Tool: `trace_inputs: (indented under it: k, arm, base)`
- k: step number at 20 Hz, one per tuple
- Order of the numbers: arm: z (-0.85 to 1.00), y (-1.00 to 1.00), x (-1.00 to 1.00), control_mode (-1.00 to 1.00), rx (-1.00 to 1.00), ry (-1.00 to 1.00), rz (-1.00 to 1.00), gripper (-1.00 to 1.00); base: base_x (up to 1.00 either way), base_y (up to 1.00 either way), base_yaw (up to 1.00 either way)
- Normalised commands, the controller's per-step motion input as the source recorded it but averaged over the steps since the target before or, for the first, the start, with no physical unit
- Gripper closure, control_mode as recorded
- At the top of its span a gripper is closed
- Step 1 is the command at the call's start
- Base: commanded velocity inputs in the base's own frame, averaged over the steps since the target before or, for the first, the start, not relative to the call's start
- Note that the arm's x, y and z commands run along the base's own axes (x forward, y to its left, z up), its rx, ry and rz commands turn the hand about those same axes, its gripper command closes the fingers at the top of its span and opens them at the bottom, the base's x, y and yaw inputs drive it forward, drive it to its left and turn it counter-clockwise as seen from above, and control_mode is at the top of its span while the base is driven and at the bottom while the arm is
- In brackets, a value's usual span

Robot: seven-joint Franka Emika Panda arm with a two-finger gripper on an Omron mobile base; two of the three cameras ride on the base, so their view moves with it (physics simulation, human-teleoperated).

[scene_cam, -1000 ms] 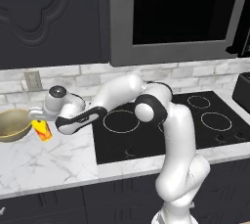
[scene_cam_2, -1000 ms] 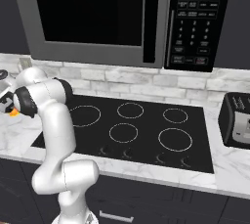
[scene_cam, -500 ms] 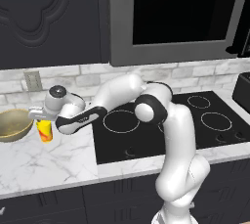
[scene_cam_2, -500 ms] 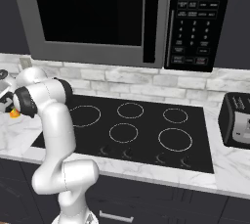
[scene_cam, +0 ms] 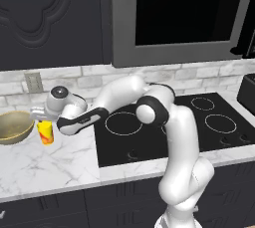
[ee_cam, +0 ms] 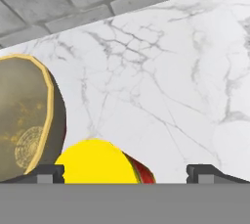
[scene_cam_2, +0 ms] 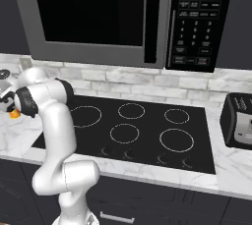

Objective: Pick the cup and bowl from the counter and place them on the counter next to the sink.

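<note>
Gripper (ee_cam: 125, 171): jaws spread wide, nothing held, set above the cup to straddle it.
Cup (scene_cam: 45, 132): upright on the counter (scene_cam: 55, 165), left of frame, just beside the bowl (scene_cam: 13, 126) (close enough to crowd a finger).
Approach: from above, likely to clear the bowl's rim.

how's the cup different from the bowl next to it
The cup is bright yellow with red-orange marks; the bowl is tan-gold with a paler olive inside. The cup is narrow and taller than wide, while the bowl is low and much wider. In the hand view the cup sits nearer the open gripper, toward one fingertip, with the bowl off to one side. Both stand upright on the white marble counter, close together.
</note>
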Motion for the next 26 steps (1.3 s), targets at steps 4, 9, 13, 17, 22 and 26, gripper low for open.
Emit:
trace_inputs:
  k: [4,9,13,17,22,26]
  arm:
    - [-0.21,0.00,0.20,-1.00,-0.01,0.06,-0.07,-1.00]
    - [-0.33,0.08,0.04,-1.00,-0.01,0.07,-0.06,-1.00]
    - [-0.36,0.15,0.00,-1.00,-0.01,0.06,-0.03,-1.00]
    - [-0.39,0.14,0.00,-1.00,0.00,0.05,-0.02,-1.00]
    - [-0.26,0.08,0.00,-1.00,0.00,0.03,-0.02,-1.00]
    - [-0.13,0.00,-0.14,-1.00,0.00,0.07,-0.03,-1.00]
  base:
    - [0.00,0.00,0.00]
    - [0.00,0.00,0.00]
    - [0.00,0.00,0.00]
    - [0.00,0.00,0.00]
    - [0.00,0.00,0.00]
    - [0.00,0.00,0.00]
